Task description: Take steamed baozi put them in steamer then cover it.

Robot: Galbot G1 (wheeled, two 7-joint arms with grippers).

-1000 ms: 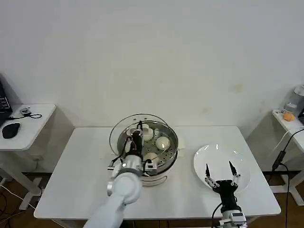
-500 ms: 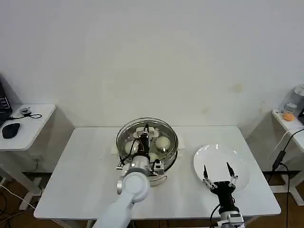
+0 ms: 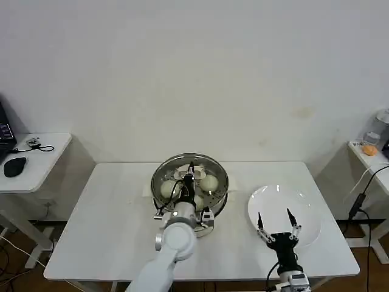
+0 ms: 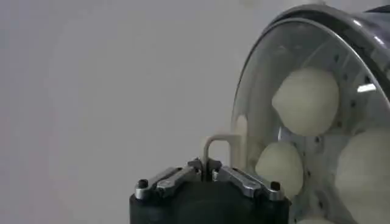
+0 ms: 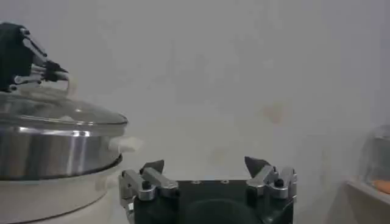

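My left gripper (image 4: 205, 163) pinches the handle (image 4: 218, 148) of the lid (image 3: 189, 174): rigid, breakable glass, likely slick. Right gripper (image 3: 275, 222) idle, fingers spread.

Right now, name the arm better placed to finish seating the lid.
Left. The left gripper is shut on the lid handle, over the steamer. The right gripper hangs open over the plate.

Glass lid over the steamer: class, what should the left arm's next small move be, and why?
Probably open the left tool and lift clear. It is shut on the handle of the cover, which sits level on the steamer with the baozi beneath the glass. The right tool waits open over the plate.
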